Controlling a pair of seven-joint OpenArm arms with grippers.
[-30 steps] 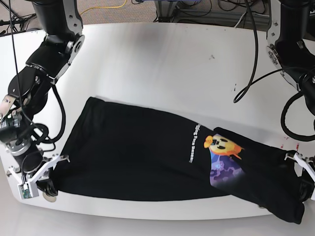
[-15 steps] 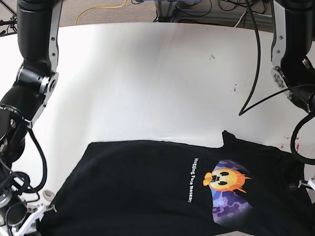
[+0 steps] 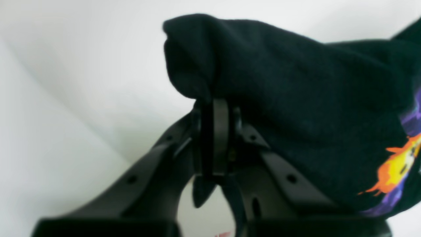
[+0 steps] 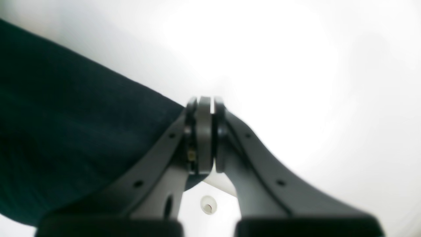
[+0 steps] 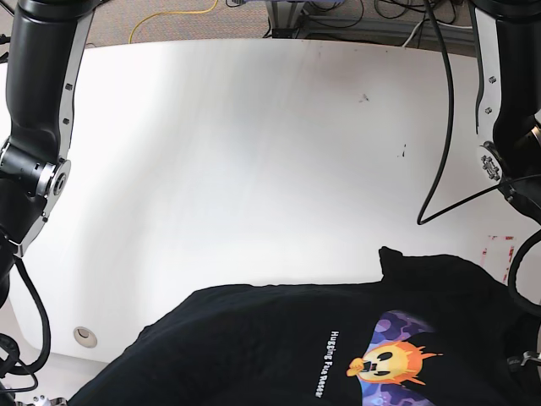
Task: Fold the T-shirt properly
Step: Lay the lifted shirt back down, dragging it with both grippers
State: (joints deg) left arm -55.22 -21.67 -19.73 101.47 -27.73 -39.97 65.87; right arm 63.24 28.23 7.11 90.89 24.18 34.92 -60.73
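1. Both arms hold the T-shirt (image 5: 279, 347) off the white table (image 5: 254, 144), the black cloth hanging across the near edge of the table with its orange-and-purple print (image 5: 393, 359) facing the base camera.
2. The left gripper (image 3: 215, 108) is clamped tight on a bunched corner of the T-shirt, a fold of cloth rising above its fingers.
3. The right gripper (image 4: 204, 105) is pressed fully together at the edge of the cloth; the dark fabric runs up to its fingers, so it appears to pinch a thin hem, though the pinch itself is hidden.
4. To do this step well, the two held corners should probably travel level and together over the table, keeping the cloth taut between them so it lays down flat with no creases.
5. The base view shows part of the T-shirt, the white lettering beside the print, and a small round hole (image 5: 83, 337) in the table near its left edge.
6. Only the wrist views show the grips: neither gripper can be seen clearly in the base view.
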